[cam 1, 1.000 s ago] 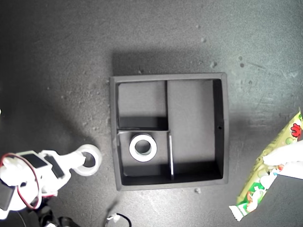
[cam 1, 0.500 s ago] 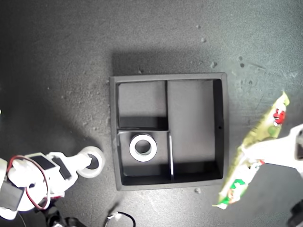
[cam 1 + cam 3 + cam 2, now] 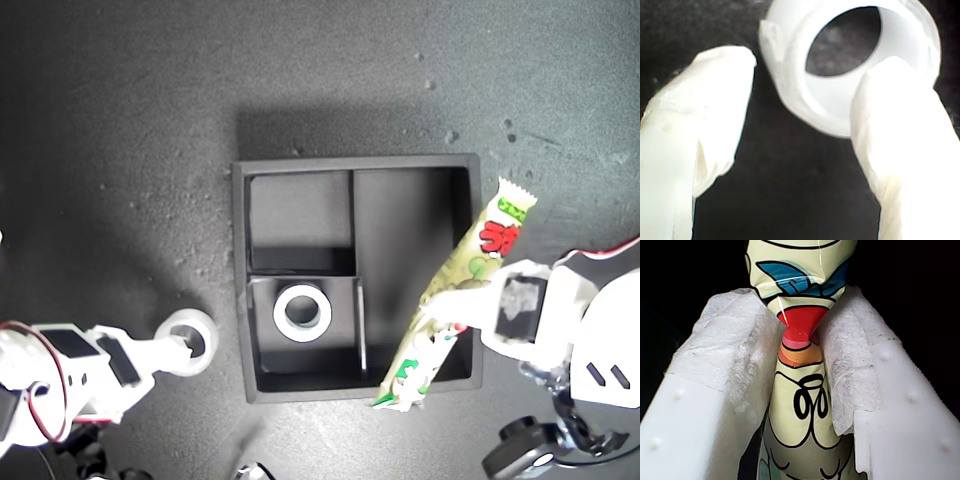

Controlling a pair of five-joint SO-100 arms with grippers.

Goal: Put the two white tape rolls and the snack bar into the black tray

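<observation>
Bar (image 3: 452,297) sits pinched between the padded jaws of my first gripper (image 3: 437,318), which reaches in from the exterior view's right; in the first wrist view the wrapper (image 3: 802,390) is squeezed narrow at the red patch where both pads press it, so the jaws are clamped on the bar near its middle. The bar slants across the tray (image 3: 240,290), its upper crimped end past the tray's wall on the exterior view's right, its lower end sticking out over the near wall toward the exterior view's bottom; whether it touches the tray floor cannot be told. The tray is a black square with two small compartments on the exterior view's left and a larger one on the right. One roll (image 3: 302,312) lies flat in the lower small compartment. The second roll (image 3: 187,343) is outside the tray, just beside its wall on the exterior view's left, on the dark table (image 3: 120,150). My second gripper (image 3: 181,347) comes in from the exterior view's lower left and meets that roll. In the second wrist view the jaws stand well apart: one finger (image 3: 900,130) lies across the roll's rim (image 3: 805,95), while the other finger (image 3: 700,115) is off to the side, clear of the roll, with dark table showing between them. The roll is not gripped from both sides.
</observation>
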